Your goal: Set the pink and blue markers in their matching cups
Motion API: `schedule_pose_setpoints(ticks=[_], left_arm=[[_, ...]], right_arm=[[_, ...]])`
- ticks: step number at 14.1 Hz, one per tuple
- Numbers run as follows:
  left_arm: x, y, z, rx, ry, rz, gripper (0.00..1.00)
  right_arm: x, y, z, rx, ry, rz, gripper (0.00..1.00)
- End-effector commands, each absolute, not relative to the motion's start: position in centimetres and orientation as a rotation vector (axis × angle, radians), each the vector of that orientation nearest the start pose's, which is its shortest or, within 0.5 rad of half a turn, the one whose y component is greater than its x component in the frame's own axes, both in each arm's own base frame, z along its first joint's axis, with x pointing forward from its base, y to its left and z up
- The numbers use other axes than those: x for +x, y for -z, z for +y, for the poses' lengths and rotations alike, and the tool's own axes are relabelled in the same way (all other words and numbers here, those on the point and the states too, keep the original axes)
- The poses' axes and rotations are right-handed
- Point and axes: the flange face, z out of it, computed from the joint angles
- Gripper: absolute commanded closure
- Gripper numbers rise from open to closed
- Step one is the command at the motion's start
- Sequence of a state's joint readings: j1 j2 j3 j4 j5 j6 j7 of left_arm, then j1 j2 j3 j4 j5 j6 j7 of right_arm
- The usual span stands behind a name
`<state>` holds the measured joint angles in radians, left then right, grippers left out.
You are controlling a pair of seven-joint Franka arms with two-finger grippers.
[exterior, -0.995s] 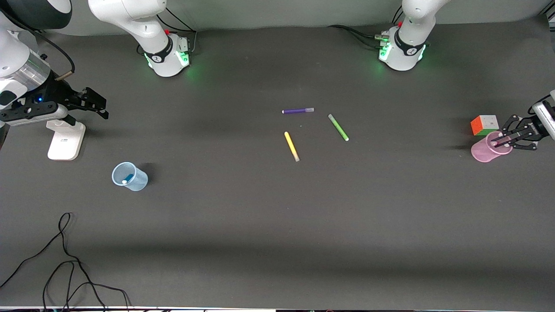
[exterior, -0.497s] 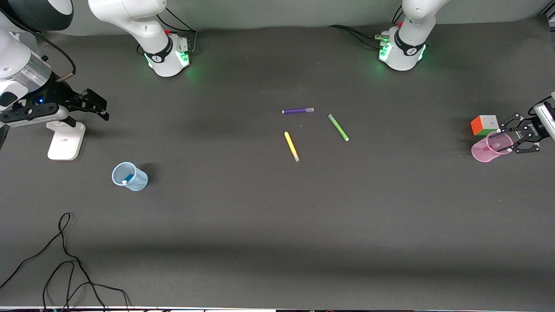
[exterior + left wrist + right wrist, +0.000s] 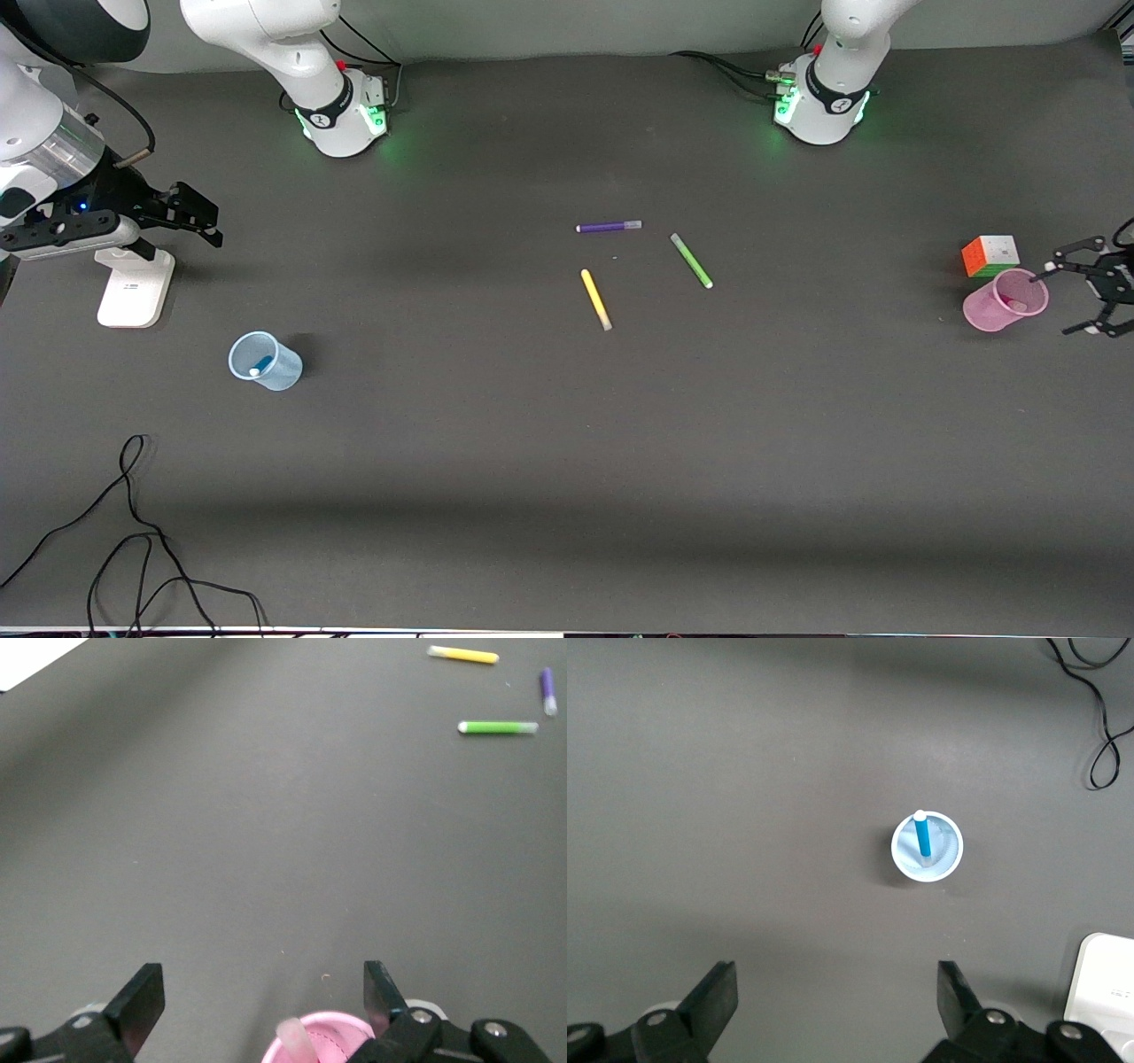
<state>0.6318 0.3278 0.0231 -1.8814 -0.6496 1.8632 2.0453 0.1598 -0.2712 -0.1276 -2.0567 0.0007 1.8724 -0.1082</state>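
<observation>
- The slim magenta-pink marker leans inside the translucent light pink plastic cup, only its pale cap end clear, beside the multicoloured puzzle cube.
- The bright blue marker stands in the pale blue translucent cup.
- The left gripper, jaws wide and empty, hangs just beside the pink cup, half cut off.
- The right gripper waits, spread wide.

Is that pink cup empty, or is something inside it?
Not empty: the pink cup holds the pink marker, its pale cap poking above the rim.

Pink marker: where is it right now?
Front view: the pink marker is inside the pink cup at the left arm's end of the table, beside the puzzle cube.
</observation>
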Motion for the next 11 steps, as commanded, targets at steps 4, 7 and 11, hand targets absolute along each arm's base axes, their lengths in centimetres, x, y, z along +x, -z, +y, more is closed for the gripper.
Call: schedule_pose_setpoints(ticks=[4, 7, 11], left_arm=[[54.1, -47.4, 19.4, -3.157, 0.328, 1.297, 0.00], [56.2, -52.9, 10.5, -3.126, 0.069, 1.034, 0.00], [57.4, -57.5, 2.5, -3.150, -0.135, 0.669, 0.00]], right_arm=[[49.0, -56.0, 1.2, -3.090, 0.170, -0.203, 0.00], [49.0, -56.0, 1.2, -3.090, 0.168, -0.205, 0.00], [49.0, -56.1, 1.2, -3.091, 0.163, -0.203, 0.00]])
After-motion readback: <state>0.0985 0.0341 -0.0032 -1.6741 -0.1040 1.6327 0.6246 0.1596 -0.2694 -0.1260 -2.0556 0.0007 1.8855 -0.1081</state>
